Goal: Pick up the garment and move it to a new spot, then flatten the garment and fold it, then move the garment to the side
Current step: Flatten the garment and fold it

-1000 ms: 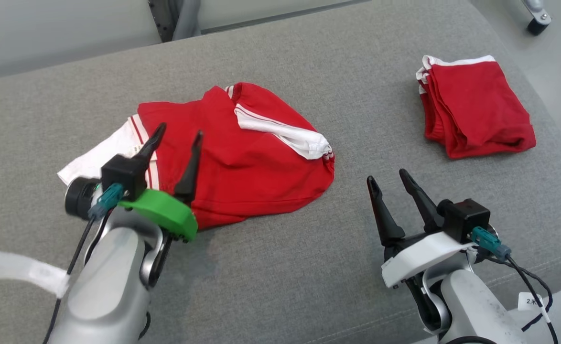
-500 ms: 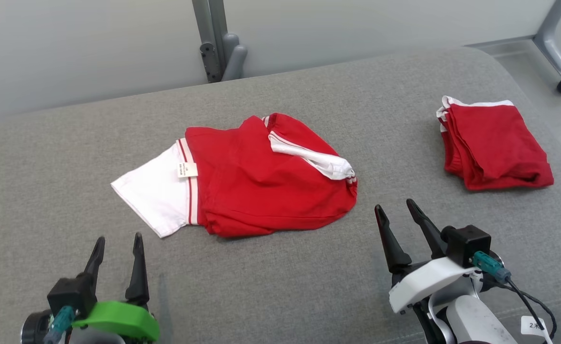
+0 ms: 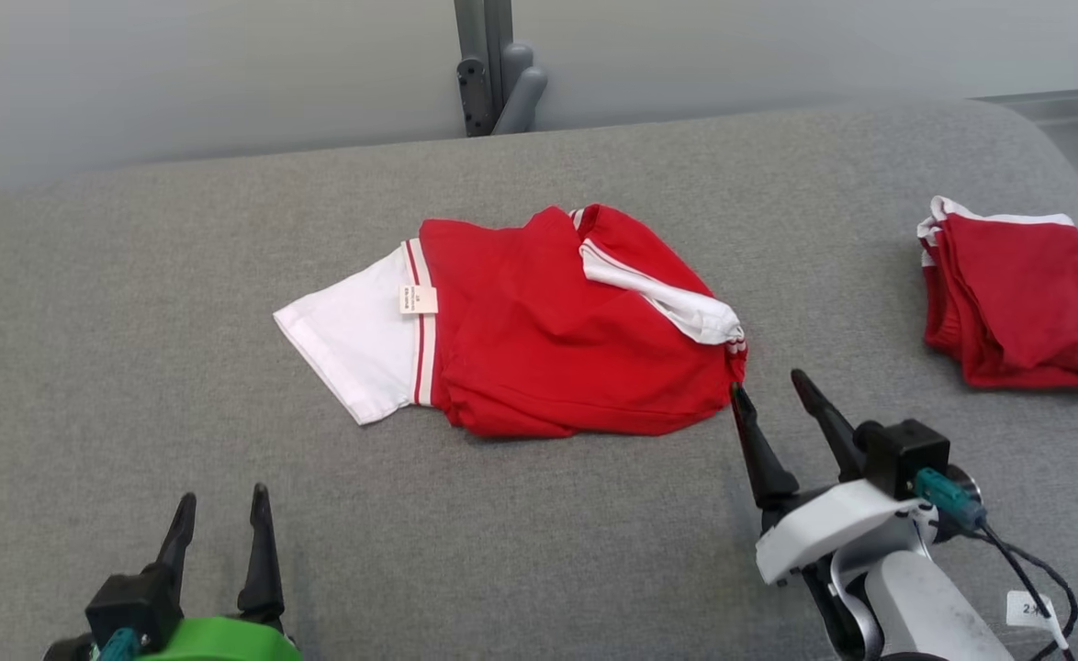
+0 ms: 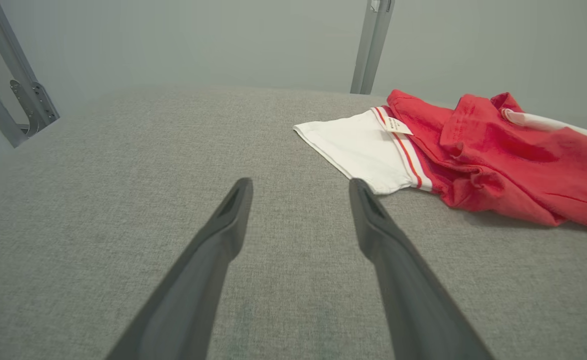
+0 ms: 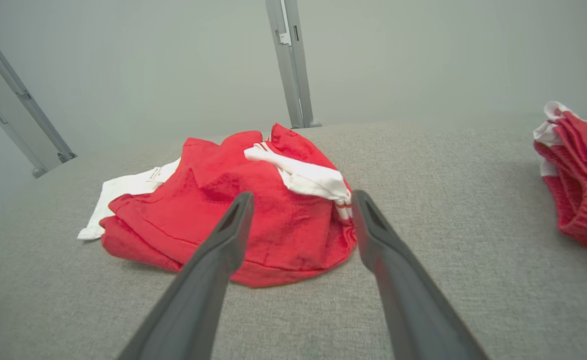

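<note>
A red garment [image 3: 548, 340] with white trim lies crumpled in the middle of the grey cushioned surface [image 3: 135, 321], a white sleeve with a small label sticking out to its left. The left wrist view shows the garment [image 4: 478, 150] up and to the right; in the right wrist view the garment [image 5: 223, 200] lies just beyond the fingers. My left gripper [image 3: 220, 500] stands open at the lower left, well short of the cloth, with nothing between its fingers. My right gripper [image 3: 769, 381] is open too, its left fingertip at the garment's lower right edge.
A second red garment [image 3: 1021, 294] lies folded at the far right of the surface, seen also as the folded garment [image 5: 578, 175] in the right wrist view. A grey metal post [image 3: 493, 64] rises behind the back edge. Bare grey fabric stretches to the left and front.
My left gripper has drawn back from above the garment to the lower left. The head view has shifted, so the whole scene sits further right. The white sleeve now lies uncovered.
</note>
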Controlling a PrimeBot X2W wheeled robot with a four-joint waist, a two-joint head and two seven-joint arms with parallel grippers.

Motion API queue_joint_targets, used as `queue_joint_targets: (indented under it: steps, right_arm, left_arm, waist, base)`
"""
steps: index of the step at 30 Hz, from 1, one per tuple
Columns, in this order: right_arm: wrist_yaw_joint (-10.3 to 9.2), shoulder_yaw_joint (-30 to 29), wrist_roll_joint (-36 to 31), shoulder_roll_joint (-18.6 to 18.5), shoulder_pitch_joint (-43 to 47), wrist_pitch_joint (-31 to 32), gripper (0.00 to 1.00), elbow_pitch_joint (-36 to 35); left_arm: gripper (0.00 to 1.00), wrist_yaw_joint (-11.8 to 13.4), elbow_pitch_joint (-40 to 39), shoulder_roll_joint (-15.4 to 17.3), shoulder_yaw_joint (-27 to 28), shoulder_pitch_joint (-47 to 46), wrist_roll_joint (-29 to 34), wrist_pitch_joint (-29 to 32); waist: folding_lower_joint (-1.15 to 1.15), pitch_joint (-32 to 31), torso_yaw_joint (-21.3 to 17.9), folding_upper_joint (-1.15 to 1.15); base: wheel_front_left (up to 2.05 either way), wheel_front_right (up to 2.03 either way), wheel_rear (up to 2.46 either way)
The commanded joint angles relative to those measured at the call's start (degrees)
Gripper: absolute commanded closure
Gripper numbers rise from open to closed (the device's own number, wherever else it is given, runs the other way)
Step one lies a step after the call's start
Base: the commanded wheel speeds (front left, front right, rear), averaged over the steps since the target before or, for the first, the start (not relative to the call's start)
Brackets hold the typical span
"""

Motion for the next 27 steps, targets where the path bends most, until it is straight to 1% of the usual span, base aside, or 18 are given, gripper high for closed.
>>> queue_joint_targets:
  steps: [1, 3, 9, 13, 18, 19, 20, 21, 27]
  right_arm:
    - [-0.08, -0.3, -0.7, -0.1, -1.7, 0.0, 0.00, 0.2]
    - [-0.08, -1.1, -2.6, -0.1, -4.5, 0.0, 0.00, 1.7]
    - [-0.08, -3.9, -6.9, -0.1, -10.7, 0.0, 0.00, 7.6]
    - [-0.08, -5.4, -9.7, -0.1, -13.5, 0.0, 0.00, 11.4]
    - [-0.09, -6.5, -11.9, -0.2, -15.5, 0.0, 0.00, 14.9]
    - [-0.09, -7.1, -12.2, -0.2, -15.8, 0.0, 0.12, 15.3]
    - [-0.08, -7.6, -12.6, -0.2, -16.1, 0.0, 0.76, 15.7]
    - [-0.09, -8.1, -12.5, -0.1, -16.3, 0.0, 1.00, 15.9]
    - [-0.09, -10.4, -11.0, -0.2, -15.4, 0.0, 1.00, 13.0]
  left_arm:
    - [0.00, -0.2, -0.4, 0.0, -0.3, -1.9, 0.5, 0.0]
    - [0.00, -0.6, -0.2, -0.1, -1.5, -3.5, 0.1, 0.0]
    - [0.00, -0.8, 0.7, -0.1, -3.4, -5.9, -1.9, 0.0]
    - [0.00, -0.9, 1.3, -0.1, -3.8, -6.7, -2.4, 0.0]
    - [0.00, -1.0, 1.5, -0.1, -3.9, -7.2, -2.8, 0.0]
    - [0.00, -1.0, 1.5, -0.1, -4.0, -7.3, -2.9, 0.0]
    - [0.00, -1.0, 1.6, -0.1, -4.1, -7.4, -3.0, 0.0]
    - [0.00, -1.0, 1.6, -0.1, -4.2, -7.4, -3.2, 0.0]
    - [0.00, -1.0, 1.6, -0.1, -4.8, -7.3, -3.7, 0.0]
  waist:
    - [0.00, 2.7, 2.1, 0.00]
    - [0.00, 4.9, 3.4, 0.00]
    - [0.00, 8.3, 6.1, 0.00]
    - [0.00, 9.7, 7.6, 0.00]
    - [0.00, 10.4, 8.5, 0.00]
    - [0.00, 10.5, 8.7, 0.00]
    - [0.00, 10.6, 8.7, 0.00]
    - [0.00, 10.6, 8.8, 0.00]
    - [0.00, 10.2, 8.4, 0.00]
  base:
    - [0.00, 0.00, 0.00]
    - [0.00, 0.00, 0.00]
    - [0.00, 0.00, 0.00]
    - [0.00, 0.00, 0.00]
    - [0.00, 0.00, 0.00]
    - [0.00, 0.00, 0.00]
    - [0.00, 0.00, 0.00]
    - [0.00, 0.00, 0.00]
    - [0.00, 0.00, 0.00]
